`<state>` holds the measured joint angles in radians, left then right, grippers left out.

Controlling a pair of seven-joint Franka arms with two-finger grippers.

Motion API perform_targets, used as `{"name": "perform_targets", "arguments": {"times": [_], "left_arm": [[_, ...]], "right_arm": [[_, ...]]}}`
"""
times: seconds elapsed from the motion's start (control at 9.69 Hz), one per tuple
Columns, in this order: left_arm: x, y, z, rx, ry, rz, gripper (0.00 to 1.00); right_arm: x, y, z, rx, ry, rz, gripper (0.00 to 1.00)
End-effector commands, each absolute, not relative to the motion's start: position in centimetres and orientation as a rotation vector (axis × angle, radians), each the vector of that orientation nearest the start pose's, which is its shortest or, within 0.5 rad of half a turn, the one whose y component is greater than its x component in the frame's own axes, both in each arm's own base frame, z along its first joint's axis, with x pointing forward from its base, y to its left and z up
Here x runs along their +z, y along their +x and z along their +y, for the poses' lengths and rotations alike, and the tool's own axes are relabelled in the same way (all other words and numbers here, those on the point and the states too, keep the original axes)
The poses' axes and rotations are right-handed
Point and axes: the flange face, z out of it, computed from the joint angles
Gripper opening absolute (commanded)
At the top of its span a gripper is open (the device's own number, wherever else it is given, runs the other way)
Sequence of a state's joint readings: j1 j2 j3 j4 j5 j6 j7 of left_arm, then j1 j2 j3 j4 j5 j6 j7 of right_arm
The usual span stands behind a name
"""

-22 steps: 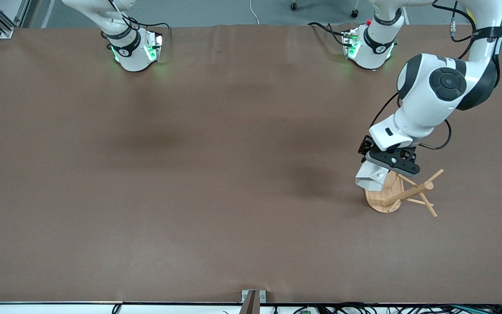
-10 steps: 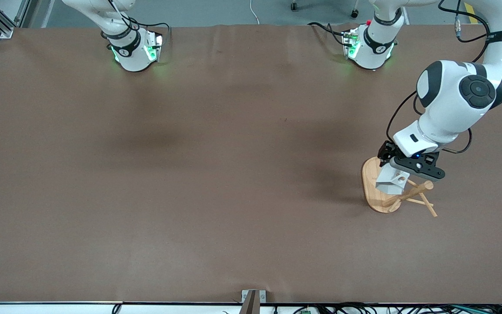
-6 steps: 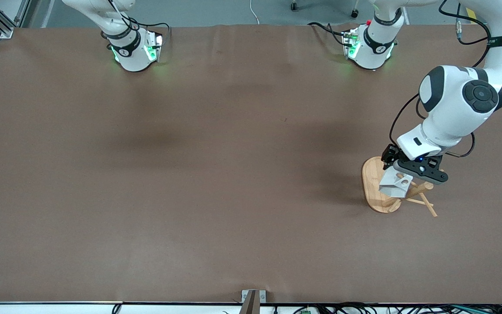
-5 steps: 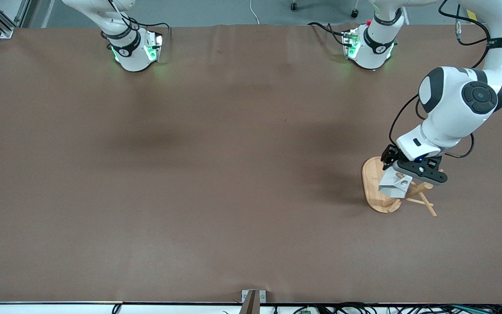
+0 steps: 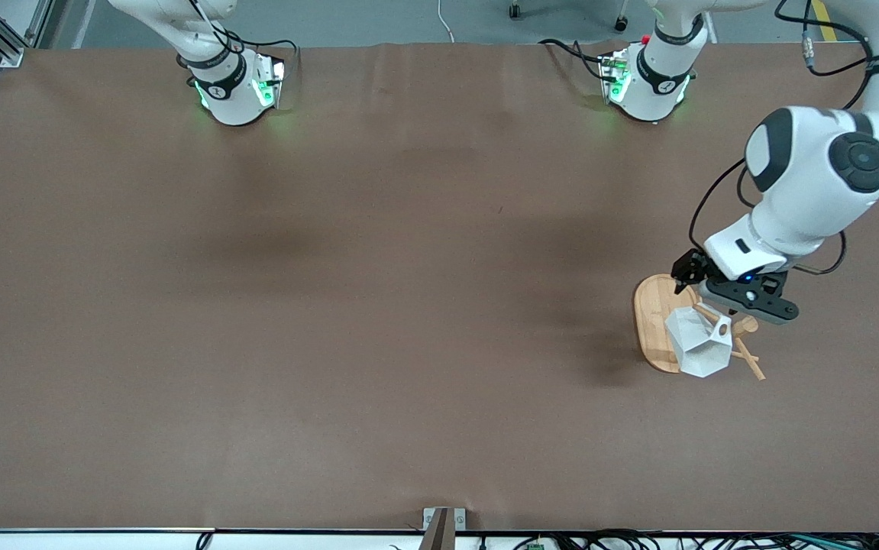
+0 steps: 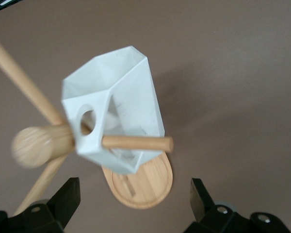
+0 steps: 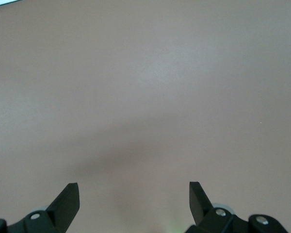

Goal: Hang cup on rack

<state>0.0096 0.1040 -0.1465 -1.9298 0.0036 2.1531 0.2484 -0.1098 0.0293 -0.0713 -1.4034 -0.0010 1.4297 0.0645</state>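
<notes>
The white faceted cup (image 5: 699, 353) hangs by its handle hole on a peg of the wooden rack (image 5: 649, 321), tilted with its rim facing outward. In the left wrist view the peg (image 6: 136, 142) passes through the cup (image 6: 131, 97), above the oval base (image 6: 145, 184). My left gripper (image 5: 733, 296) hovers over the rack, open and empty, with its fingers (image 6: 68, 196) apart from the cup. My right gripper (image 7: 134, 204) is open and empty over bare table; only a part of it shows at the left edge of the front view.
The brown table cover (image 5: 378, 305) spreads around the rack. The arm bases (image 5: 233, 84) stand at the table's edge farthest from the front camera. A metal bracket (image 5: 443, 523) sits at the edge nearest to it.
My left gripper carried the cup over the rack, let it go and opened. The cup now hangs on the peg and has swung down. The right arm has not moved.
</notes>
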Motion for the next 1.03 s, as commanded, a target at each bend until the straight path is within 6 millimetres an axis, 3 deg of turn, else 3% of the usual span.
{"name": "perform_targets", "arguments": {"times": [0.0, 0.21, 0.41, 0.62, 0.93], "left_arm": [[49.7, 57.8, -8.1, -0.096, -3.124, 0.445, 1.00], [55.3, 57.8, -6.8, -0.021, -3.132, 0.363, 1.00], [60.0, 57.4, -5.8, -0.063, -3.117, 0.359, 1.00], [62.6, 56.6, -5.4, -0.089, -3.116, 0.372, 1.00], [64.6, 52.9, -6.3, 0.029, -3.113, 0.291, 1.00]], "right_arm": [[67.6, 53.3, -10.0, 0.003, -3.120, 0.385, 1.00], [67.5, 53.3, -9.7, 0.012, -3.120, 0.378, 1.00], [67.5, 53.3, -9.8, 0.012, -3.123, 0.359, 1.00], [67.4, 53.3, -9.8, 0.012, -3.124, 0.349, 1.00], [67.5, 53.3, -10.2, 0.000, -3.124, 0.352, 1.00]]}}
